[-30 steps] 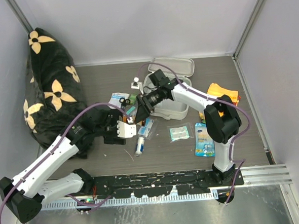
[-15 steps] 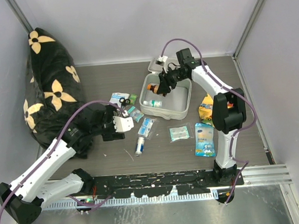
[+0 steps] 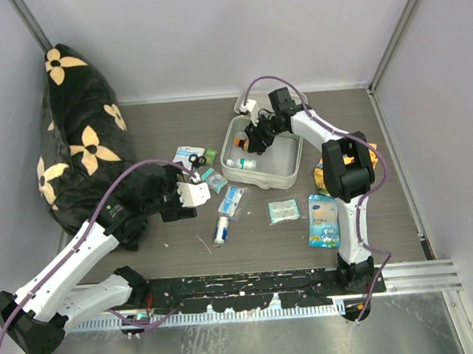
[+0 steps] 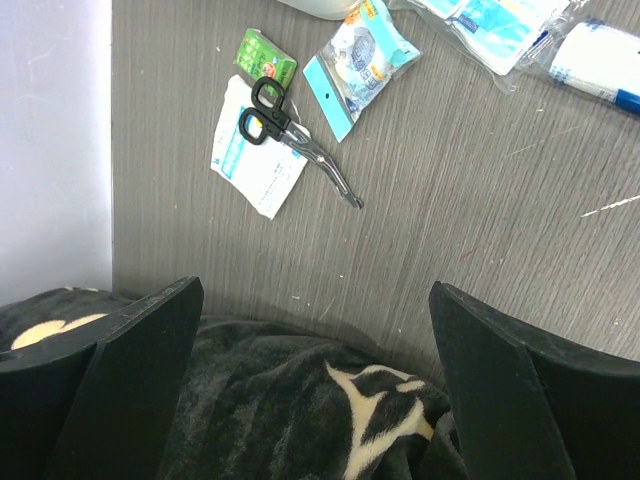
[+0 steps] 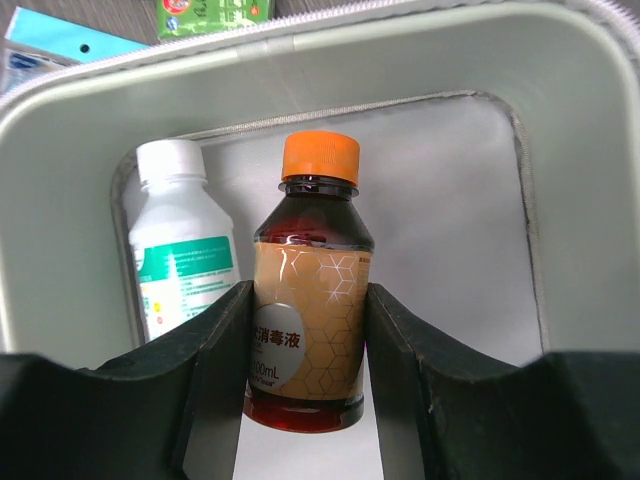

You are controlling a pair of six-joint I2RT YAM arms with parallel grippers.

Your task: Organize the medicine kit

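- My right jaws (image 5: 308, 305) are clamped on the brown bottle (image 5: 308, 270) with the orange cap, inside the open medicine kit (image 3: 288, 174), far-centre on the table (image 3: 169, 121).
- If I let go before it rests on the kit floor, I judge it could topple onto the white bottle (image 5: 182, 260) beside it.
- The left jaws (image 3: 191, 194) are wide and empty, well above the table beside the cushion (image 4: 300, 400); the fabric could snag them.
- The brown label shows Chinese characters and "mL"; the rest is unreadable.

Right wrist: amber bottle (image 5: 310, 300) flanks and white bottle (image 5: 180, 250) base hidden behind fingers (image 5: 215, 380) of my right hand (image 5: 310, 295); small label print unreadable | left wrist: tube (image 4: 600, 62) clipped at right edge; medicine kit (image 4: 320, 6) only a sliver at top edge
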